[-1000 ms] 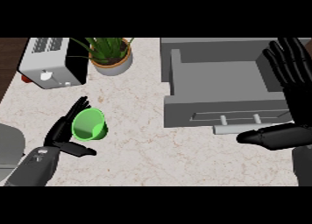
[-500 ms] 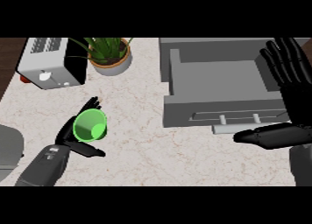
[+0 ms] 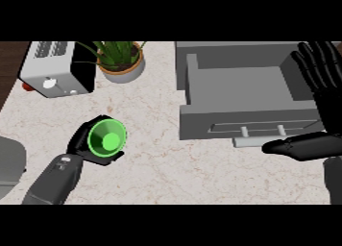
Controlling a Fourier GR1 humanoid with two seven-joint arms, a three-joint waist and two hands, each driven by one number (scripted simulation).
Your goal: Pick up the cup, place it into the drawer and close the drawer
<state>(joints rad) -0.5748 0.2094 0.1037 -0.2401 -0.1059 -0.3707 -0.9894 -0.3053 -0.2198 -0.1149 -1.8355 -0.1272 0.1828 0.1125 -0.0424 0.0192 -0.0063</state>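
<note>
Head view shows the green cup (image 3: 106,140) a little higher above the marbled worktop (image 3: 160,173) than half a second back, and turned so its round mouth now faces almost straight up at the viewer. It sits in the lower left of the frame. The left hand (image 3: 87,146) has wrapped further round it since then: black fingers now ring the cup's rim on the left and the lower side, where before they lay more beside it. So that hand is clamped on the cup, the grey forearm running down to the bottom left edge.

The right hand (image 3: 323,91) has hardly shifted. It stands at the right edge of the frame, fingers straight and pointing up the picture, thumb (image 3: 301,145) stretched out to the left below the drawer's front; the fingers are spread apart and hold nothing.

The grey drawer (image 3: 241,91) is pulled open in the upper right, its front panel and handle (image 3: 262,129) facing the lower edge of the frame, the hollow inside bare. The cup is well apart from it, off to the left.

At the upper left stands a toaster (image 3: 57,69), and just right of it a potted plant (image 3: 120,60). A pale grey rounded shape (image 3: 5,166) shows at the left edge.
</note>
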